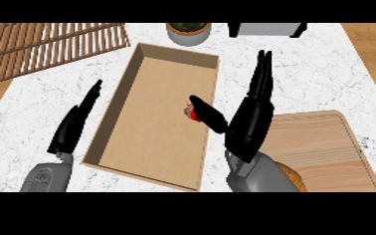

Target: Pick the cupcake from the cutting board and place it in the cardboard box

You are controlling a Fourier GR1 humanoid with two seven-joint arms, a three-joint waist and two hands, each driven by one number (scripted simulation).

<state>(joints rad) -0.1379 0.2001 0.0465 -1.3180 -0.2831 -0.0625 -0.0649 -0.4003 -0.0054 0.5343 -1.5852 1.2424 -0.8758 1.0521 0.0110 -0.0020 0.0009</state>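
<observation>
Surface: white marbled counter [323,69], seen steeply from above; a strip of wooden top shows at the 2 o'clock corner.
Surroundings: slatted wooden rack [51,45] at 10 o'clock; grey pot with a plant [189,34] at 12 o'clock; a grey-and-black appliance [268,29] at 1 o'clock, cut by the edge and not identifiable.
Cardboard box: the cardboard box [154,129] lies open-topped left of centre, its long axis running from 12 to 6 o'clock, slightly tilted.
Cutting board: the cutting board [323,139] sits at 4 o'clock, just beside the box; its visible face carries a brown rounded thing beside the right forearm.
Cupcake: the cupcake [192,113] shows as a small red and brown patch inside the box, close to the right wall and partly hidden by the thumb.
Right hand: the right hand [249,124] stands over the box's right wall, fingers straight and pointing to 12 o'clock, thumb spread toward 10 o'clock across the cupcake; it pinches nothing that can be seen.
Left hand: the left hand [70,129] rests at 8 o'clock, left of the box, fingers straight and together, holding nothing.
Unidentified: a brown rounded edge at 5 o'clock, mostly under the right forearm.
Progress, as judged: the pick is done and the cupcake appears to be in the box. Whether it rests on the floor cannot be told. Left to do: draw the right hand clear.
</observation>
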